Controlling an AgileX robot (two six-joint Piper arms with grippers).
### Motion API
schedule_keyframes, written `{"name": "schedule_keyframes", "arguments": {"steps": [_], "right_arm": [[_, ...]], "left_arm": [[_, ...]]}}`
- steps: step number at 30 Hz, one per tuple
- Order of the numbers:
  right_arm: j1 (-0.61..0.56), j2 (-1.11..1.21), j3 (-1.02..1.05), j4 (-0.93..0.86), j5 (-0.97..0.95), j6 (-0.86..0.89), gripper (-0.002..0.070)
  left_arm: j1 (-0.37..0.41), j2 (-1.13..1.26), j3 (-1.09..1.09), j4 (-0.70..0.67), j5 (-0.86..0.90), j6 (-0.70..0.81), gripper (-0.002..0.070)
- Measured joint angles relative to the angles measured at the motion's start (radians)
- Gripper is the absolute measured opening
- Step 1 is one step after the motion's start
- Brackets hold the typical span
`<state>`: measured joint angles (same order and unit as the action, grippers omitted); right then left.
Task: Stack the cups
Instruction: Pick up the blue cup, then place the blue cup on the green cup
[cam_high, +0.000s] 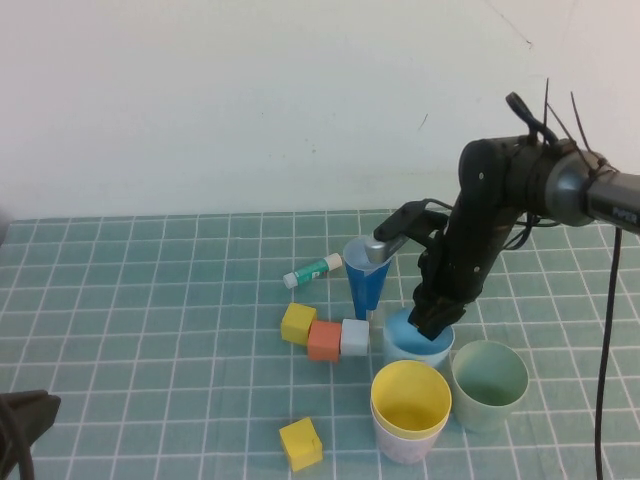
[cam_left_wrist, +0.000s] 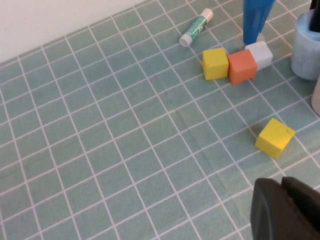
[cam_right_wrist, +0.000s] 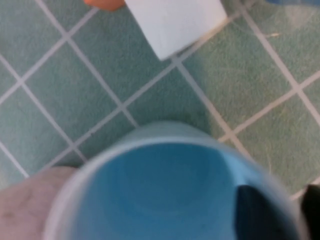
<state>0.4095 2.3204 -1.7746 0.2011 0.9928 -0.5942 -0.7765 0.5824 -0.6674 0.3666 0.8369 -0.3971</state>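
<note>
Your right gripper (cam_high: 432, 325) down at light blue cup (cam_high: 412, 346), one finger inside rim, one outside, closing on wall; cup upright, plain, just right of white cube (cam_high: 355, 337). Yellow cup (cam_high: 410, 398) nested in pink cup (cam_high: 405, 442), in front of blue one; pale green cup (cam_high: 489, 381) beside them. Left gripper (cam_left_wrist: 287, 210) parked near-left, shut

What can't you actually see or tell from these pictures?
- High view: the right gripper reaches into the light blue cup; the arm hides whether it grips the rim.
- High view: the pink cup is mostly hidden by the yellow cup nested in it.
- Left wrist view: the left gripper, parked high at the near left, is cut off by the edge.
- The pale green cup appears in neither wrist view.
</note>
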Motion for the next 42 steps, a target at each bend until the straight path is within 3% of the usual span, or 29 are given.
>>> {"name": "schedule_keyframes", "arguments": {"steps": [3,6,16,25,33,42], "right_arm": [[0.000,0.000,-0.009,0.006,-0.009,0.007,0.0066],[0.000,0.000,-0.051,0.007,0.016,0.020,0.0023],[0.002,-0.136,-0.196,-0.103,0.210,0.035,0.0019],[0.002,-0.507,0.104,-0.133,0.225,0.055,0.0019],[0.002,-0.618,0.509,-0.131,-0.047,0.150,0.0019],[0.002,-0.585,0.550,-0.131,-0.194,0.182,0.0018]], "left_arm": [[0.000,0.000,0.000,0.002,0.000,0.000,-0.0002],[0.000,0.000,0.000,0.004,0.000,0.000,-0.0002],[0.000,0.000,0.000,0.010,0.001,0.000,-0.0002],[0.000,0.000,0.000,0.010,0.002,0.000,-0.0002],[0.000,0.000,0.000,0.010,0.002,0.000,-0.0002],[0.000,0.000,0.000,-0.004,0.002,0.000,-0.0002]]}}
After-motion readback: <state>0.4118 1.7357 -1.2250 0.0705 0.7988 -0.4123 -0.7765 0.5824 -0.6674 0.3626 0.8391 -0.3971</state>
